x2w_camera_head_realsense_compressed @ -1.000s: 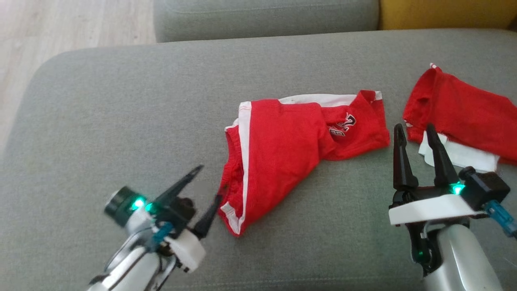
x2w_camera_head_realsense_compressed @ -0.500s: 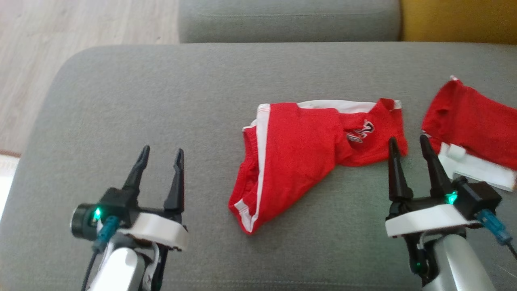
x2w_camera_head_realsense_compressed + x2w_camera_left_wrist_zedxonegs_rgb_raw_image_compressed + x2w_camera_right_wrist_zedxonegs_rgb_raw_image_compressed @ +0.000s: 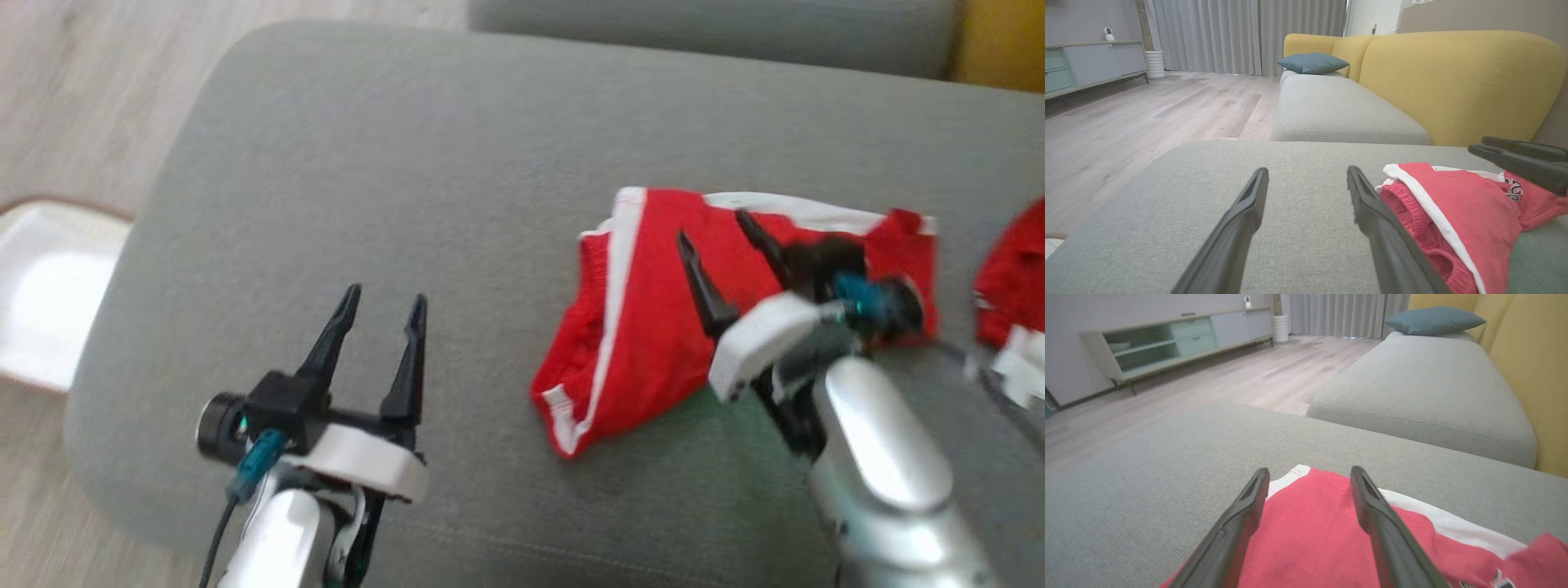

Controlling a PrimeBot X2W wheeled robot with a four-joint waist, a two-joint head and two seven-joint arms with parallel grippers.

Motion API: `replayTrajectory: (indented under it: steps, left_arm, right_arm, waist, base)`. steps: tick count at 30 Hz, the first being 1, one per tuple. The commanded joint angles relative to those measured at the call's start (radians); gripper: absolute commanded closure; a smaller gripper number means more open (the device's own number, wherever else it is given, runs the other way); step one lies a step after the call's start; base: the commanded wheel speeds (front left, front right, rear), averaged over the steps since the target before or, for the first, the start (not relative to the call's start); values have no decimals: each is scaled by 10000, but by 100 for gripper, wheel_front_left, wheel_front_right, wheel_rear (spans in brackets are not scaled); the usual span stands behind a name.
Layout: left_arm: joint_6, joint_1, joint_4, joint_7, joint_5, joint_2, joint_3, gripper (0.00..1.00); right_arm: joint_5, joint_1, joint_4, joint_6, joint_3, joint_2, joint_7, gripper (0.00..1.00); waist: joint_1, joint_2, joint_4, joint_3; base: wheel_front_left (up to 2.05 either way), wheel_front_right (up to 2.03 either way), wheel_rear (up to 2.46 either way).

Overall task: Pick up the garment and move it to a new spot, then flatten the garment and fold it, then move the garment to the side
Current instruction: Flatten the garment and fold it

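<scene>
The left gripper (image 3: 386,294) hovers at seven o'clock over the grey fabric sofa cushion (image 3: 367,163), its jaws spread and empty. The crumpled red garment with white trim (image 3: 645,343) lies on the cushion at three o'clock. The right gripper (image 3: 709,226) hangs over it, jaws spread, pinching nothing. Another red cloth (image 3: 1008,278) lies at the far right edge.

Garments (image 3: 645,327) (image 3: 1008,286) x2, grippers (image 3: 386,294) (image 3: 712,225) x2, pillow (image 3: 1312,62) x1.
</scene>
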Motion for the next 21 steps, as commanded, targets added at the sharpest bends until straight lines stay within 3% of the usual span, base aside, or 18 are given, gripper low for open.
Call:
replayTrajectory:
  steps: [1, 12, 21]
  left_arm:
    - [-52, -550, -357, -53, 71, 13, 411, 0]
    - [-352, -734, -299, -53, -32, -300, 296, 0]
    - [-88, -868, -268, -53, -481, -308, -159, 0]
  right_arm:
    - [8, -538, -204, 19, 278, -139, 77, 0]
    - [1008, -3031, 2248, 19, 2189, -2087, 1324, 0]
    - [2626, -4391, 3141, 19, 4281, -3156, 1996, 0]
  waist:
    - [0, 0, 481, 388]
    - [0, 0, 1706, 1148]
    - [0, 0, 2053, 1493]
  base:
    - [0, 0, 0]
    - [0, 0, 0]
    - [0, 0, 0]
